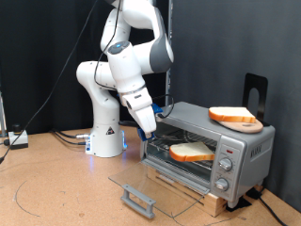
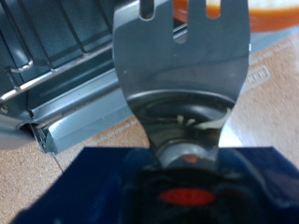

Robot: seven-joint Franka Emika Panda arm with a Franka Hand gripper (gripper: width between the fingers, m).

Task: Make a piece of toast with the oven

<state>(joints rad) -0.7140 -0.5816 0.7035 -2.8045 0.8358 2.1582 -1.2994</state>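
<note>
On the wooden table (image 1: 56, 184) your oven (image 1: 209, 151) stands with its door (image 1: 155, 188) down, the piece of toast (image 1: 191, 152) on the rack inside. Your gripper (image 1: 150, 130), clenched on a fork (image 2: 182, 56), hovers at the opening.

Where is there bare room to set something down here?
Bare table at the exterior view's bottom left, between robot base and open glass door; also the oven top's left part. Crowded: the oven mouth, with gripper and toast.
</note>
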